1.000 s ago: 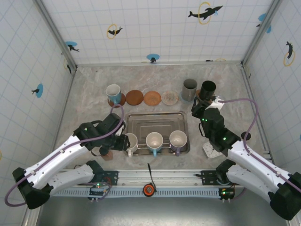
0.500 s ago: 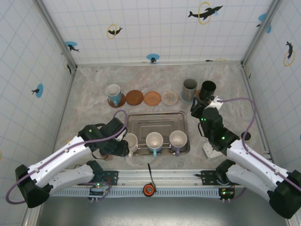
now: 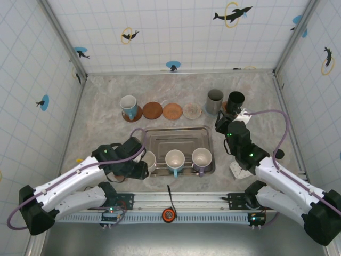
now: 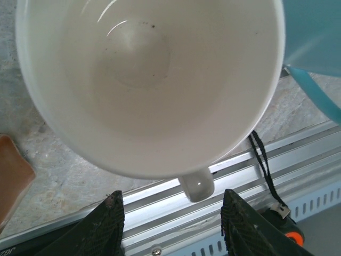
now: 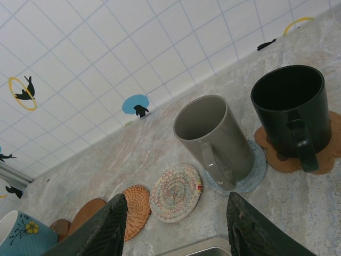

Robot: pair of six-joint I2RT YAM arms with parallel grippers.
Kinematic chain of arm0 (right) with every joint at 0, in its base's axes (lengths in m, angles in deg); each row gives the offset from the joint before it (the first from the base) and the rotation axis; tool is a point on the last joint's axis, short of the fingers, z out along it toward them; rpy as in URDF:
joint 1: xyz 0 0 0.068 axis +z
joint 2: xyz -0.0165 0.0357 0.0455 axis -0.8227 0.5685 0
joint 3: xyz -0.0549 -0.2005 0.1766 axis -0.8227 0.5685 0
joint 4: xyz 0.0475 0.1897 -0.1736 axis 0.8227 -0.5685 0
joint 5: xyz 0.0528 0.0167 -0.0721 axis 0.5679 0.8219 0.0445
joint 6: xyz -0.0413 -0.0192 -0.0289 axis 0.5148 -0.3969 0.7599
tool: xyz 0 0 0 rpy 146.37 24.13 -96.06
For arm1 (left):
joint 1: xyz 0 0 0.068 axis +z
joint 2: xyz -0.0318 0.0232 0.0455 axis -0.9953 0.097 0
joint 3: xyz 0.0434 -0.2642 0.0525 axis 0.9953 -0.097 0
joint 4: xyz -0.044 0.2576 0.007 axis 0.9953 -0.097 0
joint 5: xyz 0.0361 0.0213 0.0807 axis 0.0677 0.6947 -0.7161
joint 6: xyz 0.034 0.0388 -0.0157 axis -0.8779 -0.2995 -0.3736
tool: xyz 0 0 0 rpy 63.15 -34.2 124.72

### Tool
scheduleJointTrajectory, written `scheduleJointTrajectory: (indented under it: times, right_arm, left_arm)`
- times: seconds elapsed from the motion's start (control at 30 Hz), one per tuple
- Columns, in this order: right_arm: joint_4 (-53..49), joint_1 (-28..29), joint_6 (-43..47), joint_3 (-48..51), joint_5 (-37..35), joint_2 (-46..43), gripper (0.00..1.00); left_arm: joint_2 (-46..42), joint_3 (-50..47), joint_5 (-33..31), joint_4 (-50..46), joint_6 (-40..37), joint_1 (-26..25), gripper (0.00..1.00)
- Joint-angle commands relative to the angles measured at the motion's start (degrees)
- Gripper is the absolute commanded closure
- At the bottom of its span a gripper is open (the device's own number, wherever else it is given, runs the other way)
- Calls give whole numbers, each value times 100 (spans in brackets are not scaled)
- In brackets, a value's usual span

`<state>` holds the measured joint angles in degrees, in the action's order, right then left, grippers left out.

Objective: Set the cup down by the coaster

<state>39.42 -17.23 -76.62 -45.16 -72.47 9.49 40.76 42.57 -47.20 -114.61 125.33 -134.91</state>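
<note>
A white cup (image 3: pixel 149 159) stands at the left end of the steel tray (image 3: pixel 178 136). In the left wrist view the white cup (image 4: pixel 149 80) takes up most of the frame. Its handle (image 4: pixel 197 188) points down between the fingers of my left gripper (image 4: pixel 178 224) and touches neither. My left gripper (image 3: pixel 140 167) is open. Three bare coasters lie at the back: brown (image 3: pixel 152 110), orange woven (image 3: pixel 172 111) and multi-coloured (image 3: pixel 192 111). My right gripper (image 3: pixel 221 124) is held open in front of the grey and black mugs, empty (image 5: pixel 178 230).
Two more cups (image 3: pixel 175 159) (image 3: pixel 202 158) sit in the tray. At the back a blue cup (image 3: pixel 128 105), a grey mug (image 3: pixel 214 100) and a black mug (image 3: pixel 235 100) rest on coasters. A brown coaster (image 4: pixel 10 181) lies beside my left gripper. The metal rail (image 3: pixel 176 201) runs along the near edge.
My left gripper has moved down, closing in on the white cup's handle side. The right arm has hardly moved.
</note>
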Motion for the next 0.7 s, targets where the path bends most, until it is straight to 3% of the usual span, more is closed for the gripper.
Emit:
scheduleJointTrajectory:
  times: [0.0,0.67]
  right_arm:
    - [292,-45,-78,-19,-31,20,48]
    - [274,-112,-122,46,8,-21,49]
  left_arm:
    - [68,-71,64,188,118,-65,50]
    - [489,-235,-496,572,373,-287,53]
